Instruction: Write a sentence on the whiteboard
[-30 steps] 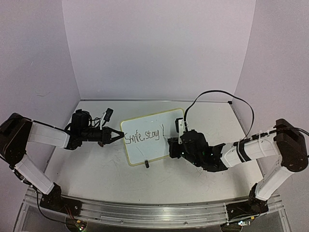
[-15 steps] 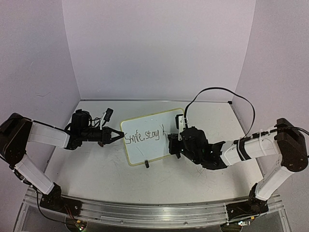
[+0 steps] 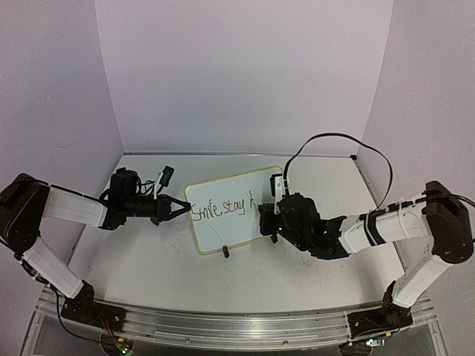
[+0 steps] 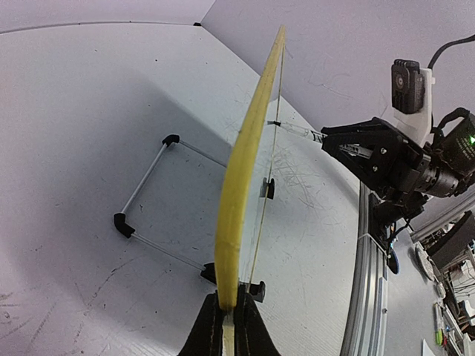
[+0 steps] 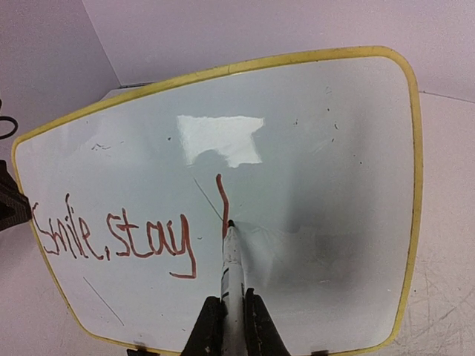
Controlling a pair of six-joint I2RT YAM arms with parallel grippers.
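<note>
The whiteboard point(image 3: 236, 194) stands tilted on its feet at mid-table; its yellow rim point(image 4: 245, 163) runs edge-on in the left wrist view. My left gripper point(image 3: 181, 210) point(image 4: 228, 317) is shut on the rim at the board's left edge. The sentence point(image 3: 219, 208) point(image 5: 119, 236) reads "Smile, stay", with one upright stroke point(image 5: 222, 204) after it. My right gripper point(image 3: 268, 222) point(image 5: 234, 315) is shut on a white marker point(image 5: 231, 263). The marker's tip rests on the board just right of that stroke.
A wire stand point(image 4: 148, 189) with black clip feet point(image 3: 225, 252) props the board from behind. A black cable point(image 3: 334, 141) loops above the right arm. Purple walls close the back and sides, and a metal rail point(image 3: 237, 326) runs along the near edge.
My right gripper has shifted slightly up along the board with the marker, and the stroke after "stay" has been worked on. The left arm and the board have not moved.
</note>
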